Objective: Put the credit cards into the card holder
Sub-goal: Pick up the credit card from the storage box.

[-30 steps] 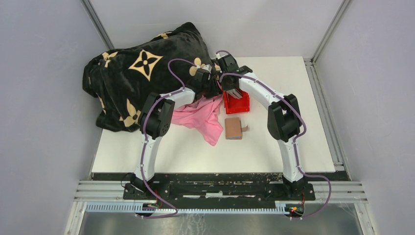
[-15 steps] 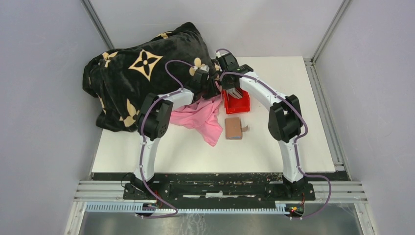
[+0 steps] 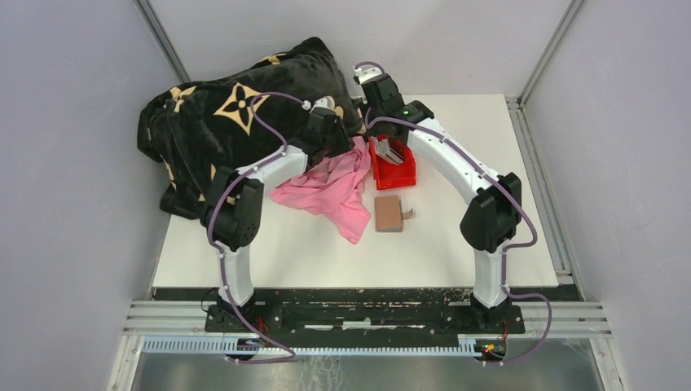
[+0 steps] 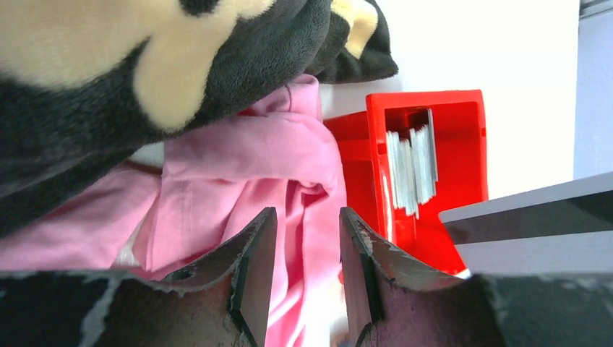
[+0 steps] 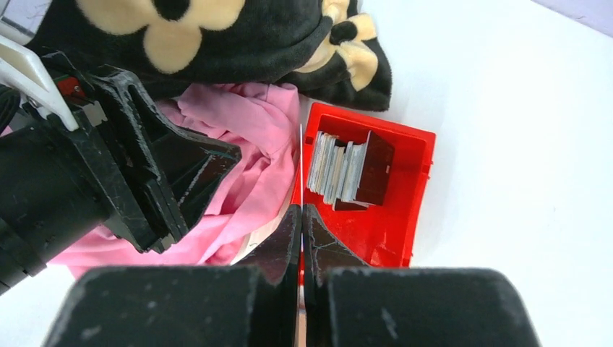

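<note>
Several grey and white credit cards and one dark one [image 5: 347,168] stand on edge in a red bin [image 5: 408,217], also seen in the top view [image 3: 394,151] and the left wrist view [image 4: 412,170]. My right gripper [image 5: 301,208] is shut on one thin card [image 5: 301,155], seen edge-on above the bin's left wall. That card shows as a grey card with a dark stripe in the left wrist view [image 4: 535,228]. My left gripper [image 4: 305,211] is open and empty over a pink cloth [image 4: 246,166]. The brown card holder [image 3: 389,213] lies closed on the table, in front of the bin.
A black blanket with cream flowers [image 3: 228,122] is heaped at the back left, against the pink cloth [image 3: 334,191]. The red bin [image 3: 405,175] sits just right of the cloth. Both arms crowd together over the bin and cloth. The white table [image 3: 469,138] is bare on the right.
My right gripper has risen from the bin with a card, uncovering the cards in it. My left arm has swung left and back, its elbow moving outward.
</note>
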